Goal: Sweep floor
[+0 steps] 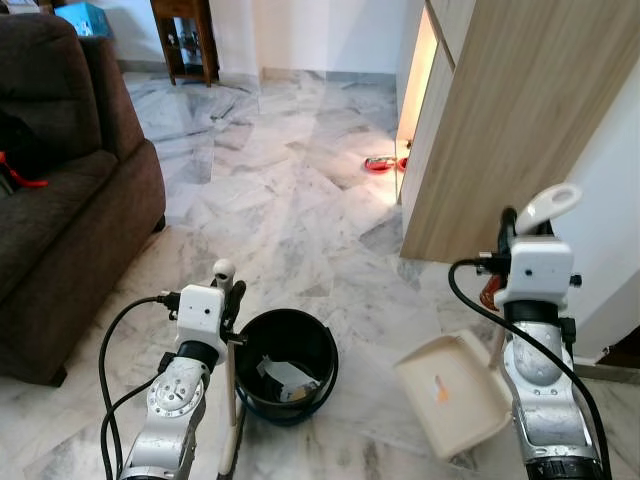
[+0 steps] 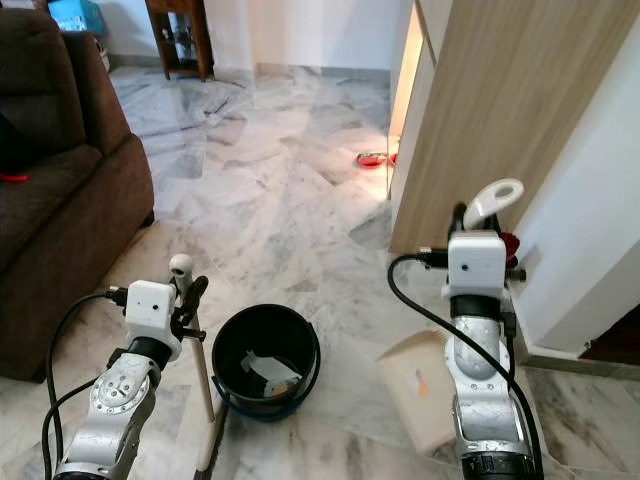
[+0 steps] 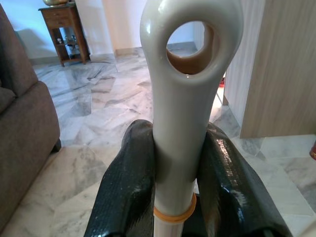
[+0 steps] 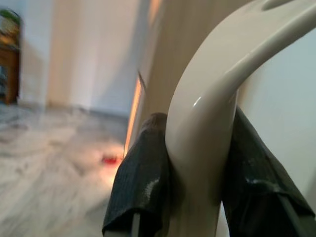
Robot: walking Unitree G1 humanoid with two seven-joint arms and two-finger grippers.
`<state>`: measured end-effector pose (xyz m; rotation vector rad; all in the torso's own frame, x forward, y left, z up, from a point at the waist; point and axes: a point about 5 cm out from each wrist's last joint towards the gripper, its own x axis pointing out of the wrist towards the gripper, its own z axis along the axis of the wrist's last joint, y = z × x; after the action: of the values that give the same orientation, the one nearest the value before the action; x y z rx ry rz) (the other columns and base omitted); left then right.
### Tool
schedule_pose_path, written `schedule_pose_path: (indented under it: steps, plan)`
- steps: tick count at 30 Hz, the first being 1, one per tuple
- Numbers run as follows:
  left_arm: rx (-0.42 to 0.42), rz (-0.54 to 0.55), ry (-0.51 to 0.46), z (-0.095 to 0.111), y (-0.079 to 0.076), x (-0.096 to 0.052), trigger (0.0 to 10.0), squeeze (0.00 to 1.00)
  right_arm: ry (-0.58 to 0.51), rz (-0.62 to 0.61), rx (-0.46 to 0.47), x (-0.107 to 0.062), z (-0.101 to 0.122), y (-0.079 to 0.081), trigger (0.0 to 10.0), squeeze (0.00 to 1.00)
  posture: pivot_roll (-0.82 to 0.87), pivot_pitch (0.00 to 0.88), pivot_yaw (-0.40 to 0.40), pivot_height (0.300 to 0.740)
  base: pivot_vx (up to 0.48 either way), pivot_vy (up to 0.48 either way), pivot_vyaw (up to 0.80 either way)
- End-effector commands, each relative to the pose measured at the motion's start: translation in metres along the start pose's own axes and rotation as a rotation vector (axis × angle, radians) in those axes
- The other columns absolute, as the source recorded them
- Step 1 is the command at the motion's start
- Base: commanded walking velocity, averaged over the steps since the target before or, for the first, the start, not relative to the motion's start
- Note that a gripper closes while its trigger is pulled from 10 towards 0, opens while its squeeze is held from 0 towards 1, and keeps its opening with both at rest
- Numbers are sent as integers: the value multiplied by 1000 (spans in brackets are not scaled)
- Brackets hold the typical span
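Head views are bright and sharp. Warm light from a gap beside the light wooden cabinet [image 1: 500, 120] produces glare on the glossy marble floor [image 1: 290, 180]. The right wrist view is blurred; its background is out of focus.

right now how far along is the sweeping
Some scraps already lie in the black bucket. In hand: the left gripper clamps the broom handle and the right gripper clamps the dustpan handle, pan beside the bucket. The pan looks nearly empty.
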<state>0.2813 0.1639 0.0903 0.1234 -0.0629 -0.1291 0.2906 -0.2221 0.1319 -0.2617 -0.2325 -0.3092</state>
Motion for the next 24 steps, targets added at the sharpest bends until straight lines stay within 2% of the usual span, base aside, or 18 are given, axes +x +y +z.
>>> schedule_pose_path:
  steps: [1,2,4,5,7,14,16,24]
  plan:
    - [-14,-1,-41,7,0,1,10000,0,42,-15,65,-2,-8,0,10000,0,36,0,-18,740,0,0,0]
    - [-13,2,-34,5,1,0,10000,0,69,-12,121,-2,-13,2,10000,0,34,0,-17,740,0,0,0]
    - [-15,3,-29,3,0,-2,10000,0,87,-20,154,-3,-17,3,10000,0,30,0,-17,740,0,0,0]
    - [-16,3,-25,2,0,-2,10000,0,121,-24,212,-3,-22,6,10000,0,32,0,-17,740,0,0,0]
    - [-19,5,-22,0,-1,-2,10000,0,153,-30,263,-4,-29,8,10000,0,34,0,-20,740,0,0,0]
    - [-31,14,-19,-2,-2,-3,10000,0,231,29,369,-8,-44,23,10000,0,32,0,-25,740,0,0,0]
    - [-39,17,-16,-3,-2,-4,10000,0,231,87,389,-10,-44,31,10000,0,30,0,-26,740,0,0,0]
    - [-58,16,-14,-4,-4,-5,10000,0,228,222,362,-19,-51,45,10000,0,38,0,-31,740,0,0,0]
